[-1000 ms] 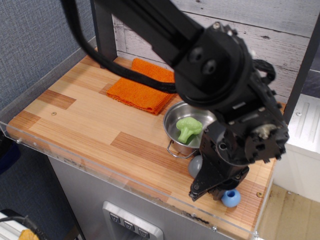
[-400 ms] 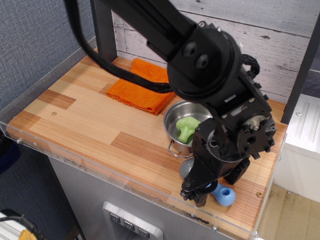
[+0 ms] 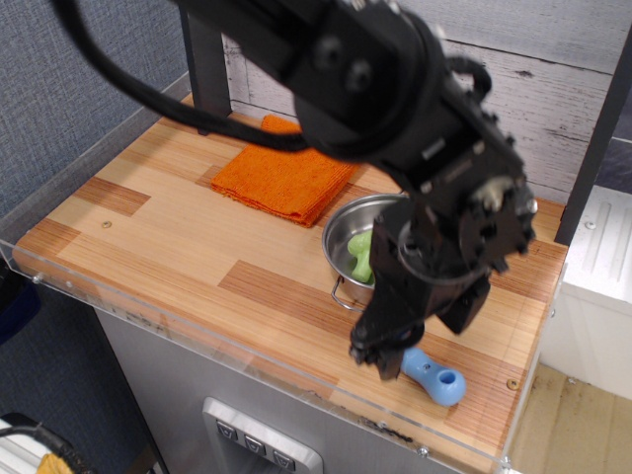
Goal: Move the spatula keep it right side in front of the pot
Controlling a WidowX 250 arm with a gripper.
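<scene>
In front of the pot [image 3: 348, 240], near the tabletop [image 3: 168, 232] edge, the gripper [image 3: 378, 354] is low over the spatula [image 3: 433, 373], having just released it. Its head is hidden under the jaws; only the blue handle shows. The jaws are opening. Next, rise away.

A robot test bench dressed as a toy kitchen: wooden counter [image 3: 168, 232] with clear guard rim, whitewashed plank backdrop [image 3: 553, 89] behind it, grey partition alongside.
</scene>
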